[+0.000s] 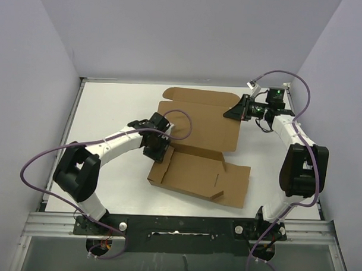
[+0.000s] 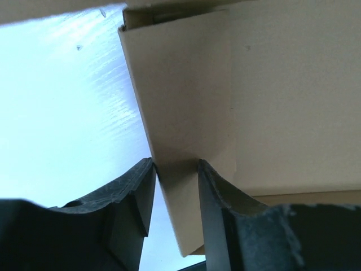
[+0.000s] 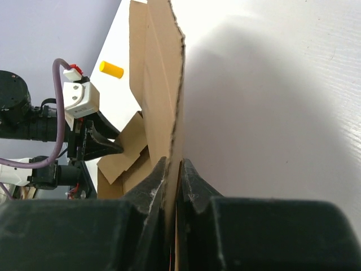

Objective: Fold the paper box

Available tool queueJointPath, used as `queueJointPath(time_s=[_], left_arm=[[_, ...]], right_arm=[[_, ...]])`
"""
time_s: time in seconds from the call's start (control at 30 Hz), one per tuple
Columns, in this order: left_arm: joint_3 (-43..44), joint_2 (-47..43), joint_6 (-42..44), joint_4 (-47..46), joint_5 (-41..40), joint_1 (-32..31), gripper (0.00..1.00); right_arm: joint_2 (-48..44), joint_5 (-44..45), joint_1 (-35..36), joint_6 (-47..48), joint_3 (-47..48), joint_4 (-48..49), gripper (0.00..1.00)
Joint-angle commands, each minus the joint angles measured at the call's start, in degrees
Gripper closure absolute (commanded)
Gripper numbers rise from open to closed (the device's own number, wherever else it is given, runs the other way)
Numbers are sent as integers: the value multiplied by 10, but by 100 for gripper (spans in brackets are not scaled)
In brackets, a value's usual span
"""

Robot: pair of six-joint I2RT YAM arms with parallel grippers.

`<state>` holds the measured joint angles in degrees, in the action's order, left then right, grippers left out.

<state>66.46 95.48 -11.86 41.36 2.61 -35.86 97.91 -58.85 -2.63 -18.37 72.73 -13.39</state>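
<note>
The paper box (image 1: 197, 172) is a brown cardboard sheet, partly folded, lying mid-table with its wide lid panel (image 1: 199, 115) toward the back. At the box's left end, my left gripper (image 1: 159, 149) has a short side flap (image 2: 175, 113) between its open jaws. The left wrist view shows both fingers (image 2: 217, 209) standing apart around that flap, my left gripper (image 2: 176, 165) loose on it. My right gripper (image 1: 236, 111) is shut on the lid's right edge. In the right wrist view the thin cardboard edge (image 3: 169, 84) rises from between the pinched tips of my right gripper (image 3: 174, 165).
A small yellow cylinder (image 3: 111, 69) lies on the white table beyond the box, seen only in the right wrist view. Grey walls close the table (image 1: 110, 109) on the left, back and right. The left arm's wrist (image 3: 34, 130) shows behind the cardboard.
</note>
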Motion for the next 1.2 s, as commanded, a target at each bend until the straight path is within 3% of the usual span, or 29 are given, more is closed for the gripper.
queueJointPath(time_s=[0.0, 0.1, 0.37, 0.43, 0.5, 0.6, 0.7, 0.9, 1.17], left_arm=[[-7, -3, -19, -14, -18, -4, 62], [-17, -3, -26, -17, -17, -6, 57], [-45, 10, -45, -29, -28, -12, 58], [-47, 13, -45, -36, -35, -12, 65], [-46, 17, -44, -41, -48, -12, 83], [-40, 29, -36, -32, -91, -23, 100], [-29, 47, -37, 5, -181, -45, 100], [-27, 64, -47, 33, -248, -63, 100], [-11, 90, -24, 26, -263, -66, 100]], right_arm=[[-9, 11, -4, -1, 3, 44, 100], [-10, 12, -4, -2, 0, 45, 100], [-12, 11, -4, -4, -6, 49, 100], [-13, 11, -3, -5, -7, 50, 100], [-14, 11, -2, -4, -7, 50, 100], [-14, 12, -4, -3, -9, 49, 100], [-14, 13, -4, 0, -11, 49, 100], [-11, 14, -1, -1, -11, 50, 100], [-10, 16, 3, 1, -10, 48, 100]])
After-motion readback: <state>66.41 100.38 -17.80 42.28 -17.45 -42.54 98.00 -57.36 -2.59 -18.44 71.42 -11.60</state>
